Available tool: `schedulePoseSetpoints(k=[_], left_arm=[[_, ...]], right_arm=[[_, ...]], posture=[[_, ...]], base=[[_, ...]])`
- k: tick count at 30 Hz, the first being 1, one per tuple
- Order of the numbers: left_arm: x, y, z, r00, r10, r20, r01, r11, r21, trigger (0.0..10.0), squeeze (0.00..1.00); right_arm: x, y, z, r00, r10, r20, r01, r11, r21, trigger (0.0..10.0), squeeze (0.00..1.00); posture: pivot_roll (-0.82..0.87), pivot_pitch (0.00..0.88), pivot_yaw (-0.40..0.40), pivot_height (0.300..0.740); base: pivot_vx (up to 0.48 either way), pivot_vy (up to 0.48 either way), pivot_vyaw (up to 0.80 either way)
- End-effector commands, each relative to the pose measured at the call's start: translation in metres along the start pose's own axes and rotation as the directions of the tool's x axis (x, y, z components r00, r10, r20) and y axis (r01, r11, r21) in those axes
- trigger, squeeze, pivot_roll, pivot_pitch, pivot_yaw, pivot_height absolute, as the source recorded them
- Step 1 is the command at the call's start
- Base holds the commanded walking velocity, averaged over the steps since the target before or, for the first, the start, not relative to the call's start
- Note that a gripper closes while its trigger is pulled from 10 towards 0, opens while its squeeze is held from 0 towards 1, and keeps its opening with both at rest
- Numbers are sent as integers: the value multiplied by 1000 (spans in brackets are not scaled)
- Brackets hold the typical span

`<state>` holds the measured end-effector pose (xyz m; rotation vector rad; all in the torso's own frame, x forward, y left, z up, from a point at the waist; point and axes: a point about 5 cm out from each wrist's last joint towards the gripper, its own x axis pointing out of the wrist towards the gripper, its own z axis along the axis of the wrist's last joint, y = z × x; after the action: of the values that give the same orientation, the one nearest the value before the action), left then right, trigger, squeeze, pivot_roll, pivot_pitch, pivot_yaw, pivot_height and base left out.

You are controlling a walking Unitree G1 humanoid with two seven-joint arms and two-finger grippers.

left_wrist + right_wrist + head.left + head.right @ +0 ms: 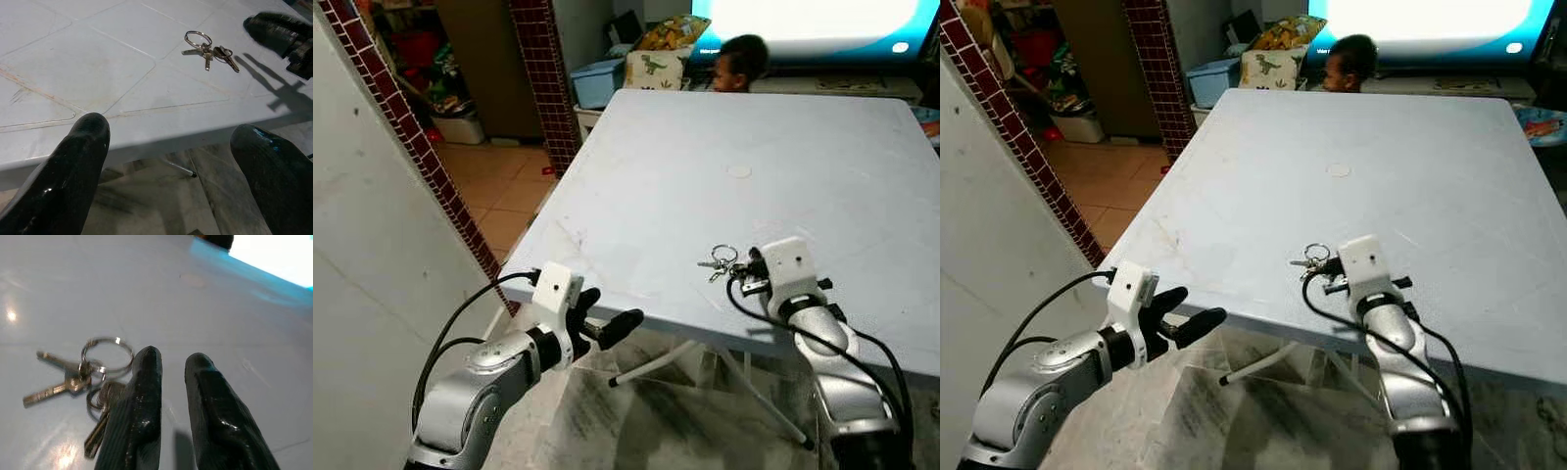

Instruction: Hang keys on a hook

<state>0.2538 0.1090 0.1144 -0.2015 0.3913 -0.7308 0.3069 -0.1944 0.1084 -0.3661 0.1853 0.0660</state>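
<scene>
I stand at the near edge of a pale grey-white square plastic folding table (705, 186) whose top is scuffed and moulded with faint panel lines. On it, close to that near edge, lies a small bunch of silver metal keys on a round split ring (720, 262), flat on the surface with the ring toward the far side and the blades fanned out toward my left.

My right gripper (168, 367) rests low over the tabletop just beside the keys, at about three o'clock from them. Its two black fingers (142, 401) lie nearly parallel with only a narrow gap between them, holding nothing; the left finger's side is right against the nearest key, though I cannot tell whether it actually touches.

My left gripper (607, 323) hangs off the table, in front of its near edge and slightly above the level of the top, at about eight o'clock from the keys and well apart from them. Its fingers (73, 161) are spread wide and empty, pointing toward the table edge.

Beyond the far edge, at twelve o'clock, a person's dark-haired head (742, 61) shows against a bright glowing screen (813, 24). To my left rises a plain grey wall trimmed with dark red mosaic tiles (421, 147).
</scene>
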Motion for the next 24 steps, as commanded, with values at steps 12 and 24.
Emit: schedulePoseSetpoints(k=[12,24], left_arm=[[-2,1,2,1000,8,-5,-8,1000,14,10000,0],[-2,-1,1,1000,4,-10,-4,1000,14,10000,0]], right_arm=[[22,0,5,998,67,-11,-66,997,46,10000,1000],[27,14,-1,988,154,-28,-152,987,58,10000,988]], posture=[[6,35,127,740],[9,37,129,740]], base=[[0,0,0],[0,0,0]])
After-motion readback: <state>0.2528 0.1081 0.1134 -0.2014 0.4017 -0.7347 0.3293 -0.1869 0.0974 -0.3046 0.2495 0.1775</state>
